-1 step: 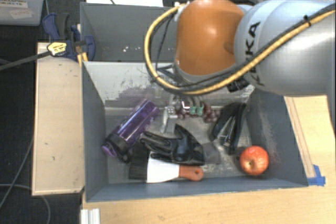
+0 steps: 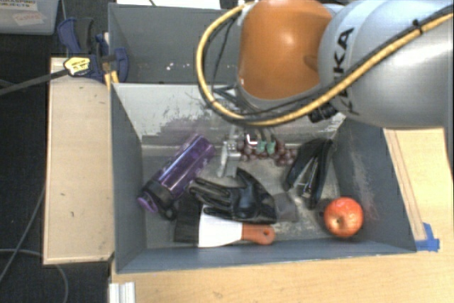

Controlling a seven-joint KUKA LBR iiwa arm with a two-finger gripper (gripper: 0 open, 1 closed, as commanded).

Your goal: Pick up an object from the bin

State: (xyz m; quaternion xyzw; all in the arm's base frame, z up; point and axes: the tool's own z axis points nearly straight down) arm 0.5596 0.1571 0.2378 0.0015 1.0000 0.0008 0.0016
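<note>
Grey metal bin point(image 2: 128, 152), holding six loose things, one of each kind: a purple plastic cylindrical bottle point(image 2: 177, 170) lying at left; a crumpled black glove point(image 2: 234, 199) at centre; a flat tool with white blade and orange handle point(image 2: 227, 232) along the near wall; a string of dark red and green beads point(image 2: 264, 147); a black stapler point(image 2: 311, 168); a red apple point(image 2: 344, 216) at right. The gripper point(image 2: 228, 158) hangs between bottle and beads, just above the glove; whether it is open or closed cannot be told.
</note>
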